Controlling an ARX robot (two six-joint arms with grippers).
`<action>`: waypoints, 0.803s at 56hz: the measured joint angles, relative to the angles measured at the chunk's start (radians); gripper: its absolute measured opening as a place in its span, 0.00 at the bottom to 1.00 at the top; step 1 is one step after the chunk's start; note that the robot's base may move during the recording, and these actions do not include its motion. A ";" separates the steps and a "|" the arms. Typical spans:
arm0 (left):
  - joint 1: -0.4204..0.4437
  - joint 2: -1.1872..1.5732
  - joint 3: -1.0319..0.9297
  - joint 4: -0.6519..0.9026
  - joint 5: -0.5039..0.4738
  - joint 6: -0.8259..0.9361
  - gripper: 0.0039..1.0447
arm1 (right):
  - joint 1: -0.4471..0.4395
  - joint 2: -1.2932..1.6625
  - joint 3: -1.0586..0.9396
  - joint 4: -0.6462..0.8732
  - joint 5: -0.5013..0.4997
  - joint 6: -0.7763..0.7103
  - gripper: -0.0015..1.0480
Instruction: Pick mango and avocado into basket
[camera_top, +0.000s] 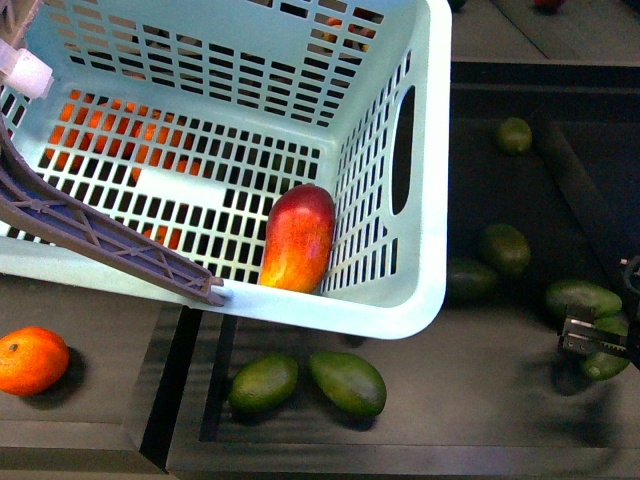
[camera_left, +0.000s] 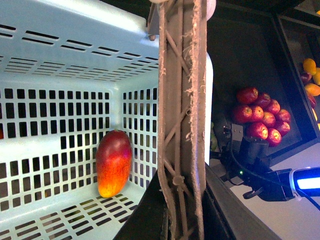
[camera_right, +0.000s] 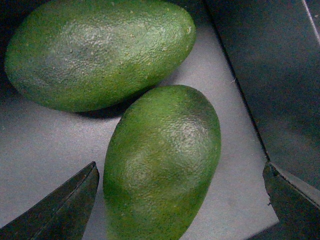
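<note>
Inside the basket (camera_top: 432, 150) the mango (camera_top: 297, 238) lies cornered; the right gripper (camera_right: 179, 172) holds its fingers (camera_right: 75, 200) wide astride the avocado (camera_right: 162, 165), gripping nothing; left gripper (camera_left: 180, 225) at the handle (camera_left: 182, 100), grip unclear.

Front view is evenly exposed; the basket (camera_top: 430, 200) is rendered pale, nearly washed out, against the dark tray (camera_top: 480, 400). A soft shadow is thrown right of the tangerine (camera_top: 30, 360). Faint sheen is seen on the mango (camera_left: 114, 160). Right wrist view is dim; the avocado (camera_right: 162, 165) is held sharp, the right jaws are blurred and unlit.
</note>
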 joint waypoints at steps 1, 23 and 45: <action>0.000 0.000 0.000 0.000 0.000 0.000 0.10 | 0.000 0.000 0.001 -0.002 -0.002 0.001 0.93; 0.000 0.000 0.000 0.000 0.000 0.000 0.10 | 0.011 0.000 0.005 0.006 0.006 0.003 0.93; 0.000 0.000 0.000 0.000 0.000 0.000 0.10 | 0.029 0.007 0.013 0.093 0.041 -0.008 0.93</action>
